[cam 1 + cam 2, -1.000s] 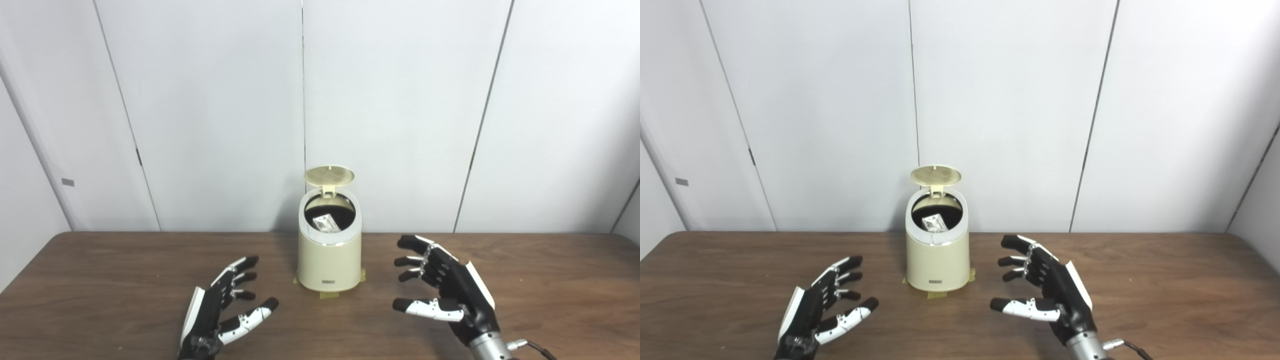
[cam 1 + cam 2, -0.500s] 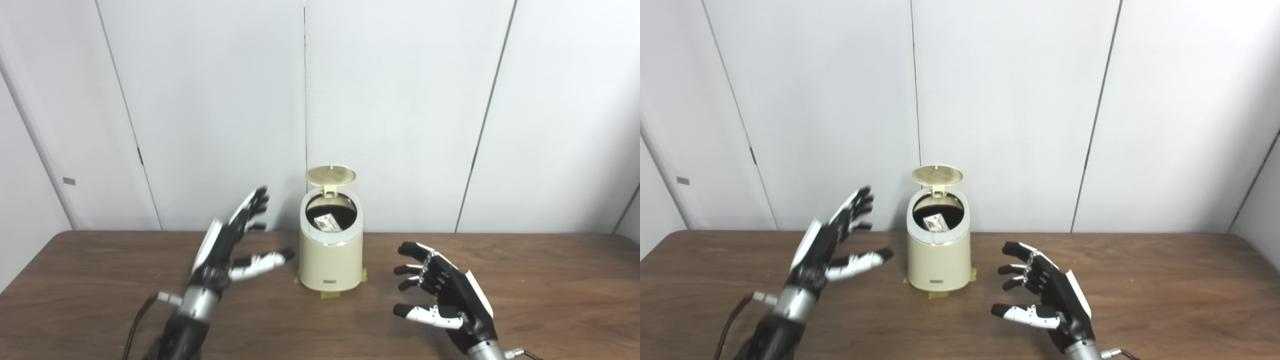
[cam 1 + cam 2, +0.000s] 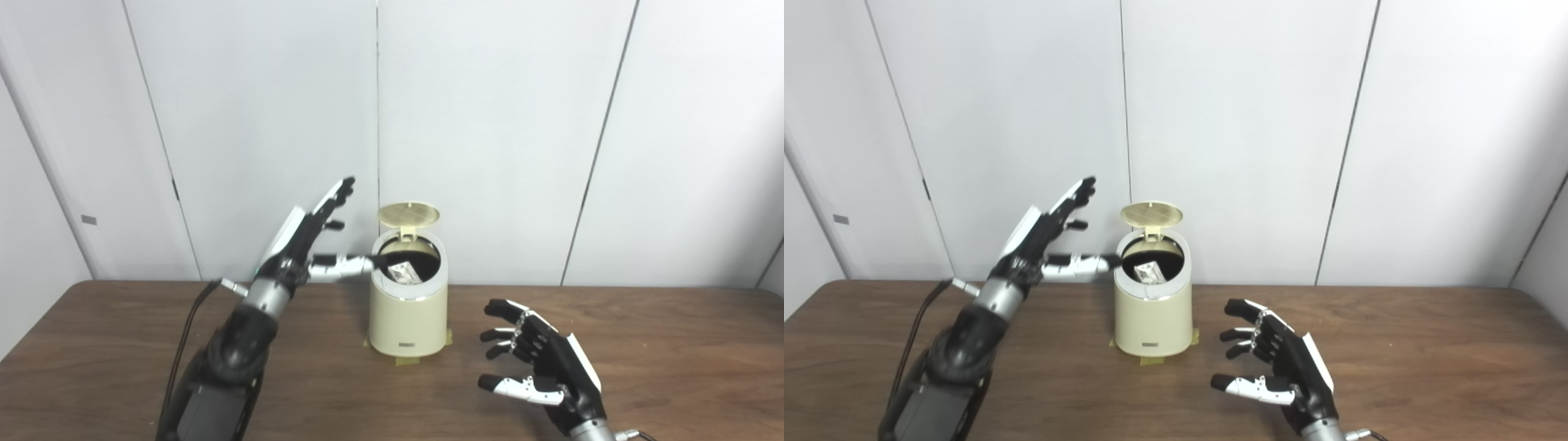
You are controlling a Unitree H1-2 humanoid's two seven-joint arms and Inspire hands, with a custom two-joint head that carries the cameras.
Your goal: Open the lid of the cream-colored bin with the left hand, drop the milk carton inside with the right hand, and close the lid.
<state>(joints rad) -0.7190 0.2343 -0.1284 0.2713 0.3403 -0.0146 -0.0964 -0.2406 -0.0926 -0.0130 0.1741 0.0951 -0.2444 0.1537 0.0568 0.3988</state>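
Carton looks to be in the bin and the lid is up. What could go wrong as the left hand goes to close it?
1. The left hand is raised beside the bin, its thumb at the rim; a sideways push might tip or shift the bin despite the tape at its base.
2. The lid stands upright on its rear hinge; a push from the side might not swing it down.

Cream-colored bin (image 3: 1153,312) at mid-table with lid (image 3: 1151,214) tipped up at the back, milk carton (image 3: 1149,273) lying inside the dark opening. Left hand (image 3: 1044,242) raised just left of the bin, fingers spread, thumb reaching toward the rim. Right hand (image 3: 1277,367) low over the wooden table (image 3: 1427,355) to the bin's right, fingers apart, holding nothing.
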